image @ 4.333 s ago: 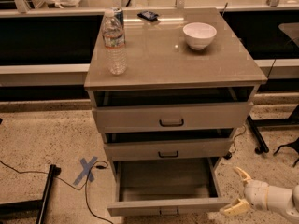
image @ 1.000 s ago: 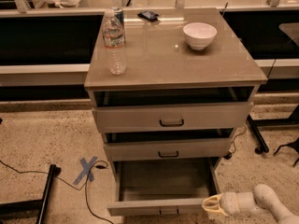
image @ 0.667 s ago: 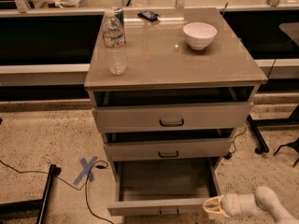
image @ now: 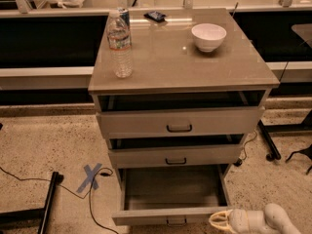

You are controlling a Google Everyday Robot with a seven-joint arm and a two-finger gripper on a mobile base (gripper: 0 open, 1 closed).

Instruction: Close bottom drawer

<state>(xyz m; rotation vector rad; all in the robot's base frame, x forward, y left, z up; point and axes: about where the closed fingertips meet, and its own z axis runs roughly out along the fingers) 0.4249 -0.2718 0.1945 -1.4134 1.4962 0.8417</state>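
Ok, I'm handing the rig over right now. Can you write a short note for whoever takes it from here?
Gripper: low, in front of the cabinet, at the right end of the bottom drawer's front panel. Contact with the panel cannot be confirmed.
Bottom drawer: pulled far out, its inside floor in plain view.
Done: the gripper is placed at the drawer front, but the drawer is not yet closed.
Left: push the front panel straight in until the drawer is fully shut.
Note: the middle drawer and top drawer also stand slightly out. A water bottle and white bowl sit on the cabinet top, so push gently.
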